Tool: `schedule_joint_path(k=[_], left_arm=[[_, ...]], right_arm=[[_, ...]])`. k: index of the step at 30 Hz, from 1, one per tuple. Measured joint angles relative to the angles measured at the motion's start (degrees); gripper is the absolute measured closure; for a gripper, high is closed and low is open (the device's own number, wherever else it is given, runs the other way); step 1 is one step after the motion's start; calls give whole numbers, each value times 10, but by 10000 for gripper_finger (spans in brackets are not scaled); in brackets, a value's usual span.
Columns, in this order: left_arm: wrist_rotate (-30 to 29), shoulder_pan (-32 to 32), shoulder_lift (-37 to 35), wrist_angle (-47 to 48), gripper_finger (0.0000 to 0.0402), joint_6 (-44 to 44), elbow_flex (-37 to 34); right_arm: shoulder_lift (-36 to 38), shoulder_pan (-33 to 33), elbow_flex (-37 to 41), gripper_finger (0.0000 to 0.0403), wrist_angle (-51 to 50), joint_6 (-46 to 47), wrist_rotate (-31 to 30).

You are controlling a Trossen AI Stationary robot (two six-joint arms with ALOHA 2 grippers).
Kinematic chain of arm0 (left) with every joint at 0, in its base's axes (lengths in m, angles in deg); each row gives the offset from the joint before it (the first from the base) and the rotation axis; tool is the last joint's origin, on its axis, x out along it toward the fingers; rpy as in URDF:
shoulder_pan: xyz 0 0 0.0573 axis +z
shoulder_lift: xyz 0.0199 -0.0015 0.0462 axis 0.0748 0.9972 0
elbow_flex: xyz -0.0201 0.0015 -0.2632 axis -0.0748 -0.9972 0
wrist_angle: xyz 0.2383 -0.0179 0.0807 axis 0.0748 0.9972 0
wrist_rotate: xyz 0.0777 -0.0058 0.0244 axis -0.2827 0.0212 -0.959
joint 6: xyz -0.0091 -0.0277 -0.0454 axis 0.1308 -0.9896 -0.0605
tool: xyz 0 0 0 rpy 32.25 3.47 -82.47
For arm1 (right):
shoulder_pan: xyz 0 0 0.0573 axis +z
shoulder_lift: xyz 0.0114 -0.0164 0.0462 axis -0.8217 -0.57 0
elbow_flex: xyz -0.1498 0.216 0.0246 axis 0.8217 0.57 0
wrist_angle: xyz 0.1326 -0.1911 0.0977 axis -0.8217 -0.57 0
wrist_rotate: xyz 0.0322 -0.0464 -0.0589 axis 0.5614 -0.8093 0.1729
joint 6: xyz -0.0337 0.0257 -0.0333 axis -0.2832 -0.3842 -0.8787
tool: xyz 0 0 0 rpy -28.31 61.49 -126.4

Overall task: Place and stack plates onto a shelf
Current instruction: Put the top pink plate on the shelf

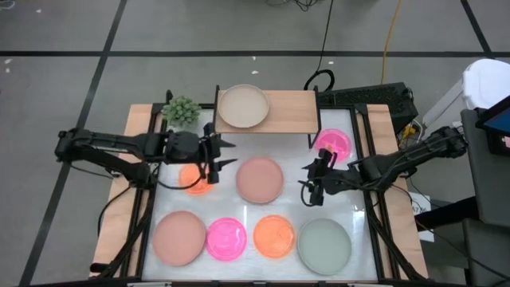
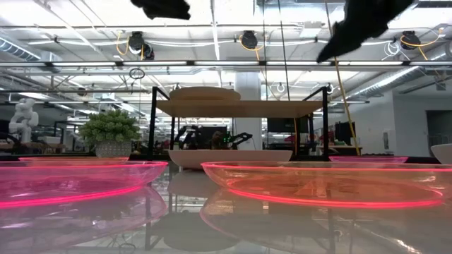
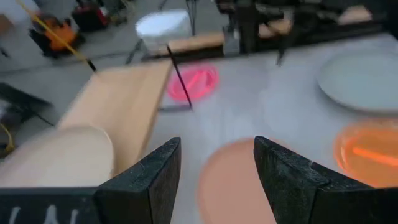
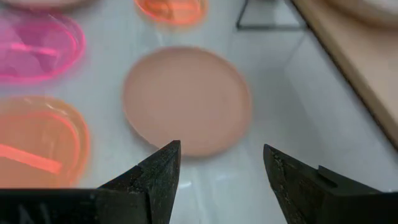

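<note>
The shelf (image 1: 280, 111) is a light-wood board on thin black legs at the table's far edge. A beige plate (image 1: 243, 106) rests flat on its left half. A dusty pink plate (image 1: 260, 178) lies flat on the table between both grippers. My left gripper (image 1: 223, 154) is open and hovers just left of it, over an orange plate (image 1: 194, 177). In the left wrist view the open left gripper (image 3: 216, 168) points at the pink plate (image 3: 239, 186). My right gripper (image 1: 309, 179) is open just right of that plate. In the right wrist view the open right gripper (image 4: 221, 165) faces the pink plate (image 4: 186, 99).
A magenta plate (image 1: 332, 143) lies beside the shelf's right legs. Along the near edge lie a second dusty pink plate (image 1: 180, 237), a magenta plate (image 1: 226, 238), an orange plate (image 1: 274, 236) and a grey-green plate (image 1: 324, 245). A small potted plant (image 1: 182, 111) stands left of the shelf.
</note>
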Motion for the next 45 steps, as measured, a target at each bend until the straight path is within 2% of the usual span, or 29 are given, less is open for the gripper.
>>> schedule_joint_path(k=[7, 18, 27, 33, 40, 45], left_arm=[[-2, -19, 3, 80, 192, -55, -1], [-2, -51, 13, 78, 192, -111, -26], [-3, -63, 13, 7, 192, -148, -83], [-3, -66, 13, 4, 192, -146, -93], [-3, -69, 13, 6, 192, -128, -93], [-3, -70, 13, 5, 192, -120, -93]], right_arm=[[0, -15, 60, 193, -46, 65, 1], [0, -43, 122, 193, -121, 164, 2], [0, -120, 152, 193, -190, 168, 3], [0, -169, 153, 193, -181, 165, 3], [-4, -200, 153, 193, -112, 89, 3], [-29, -232, 153, 193, -110, 88, 6]])
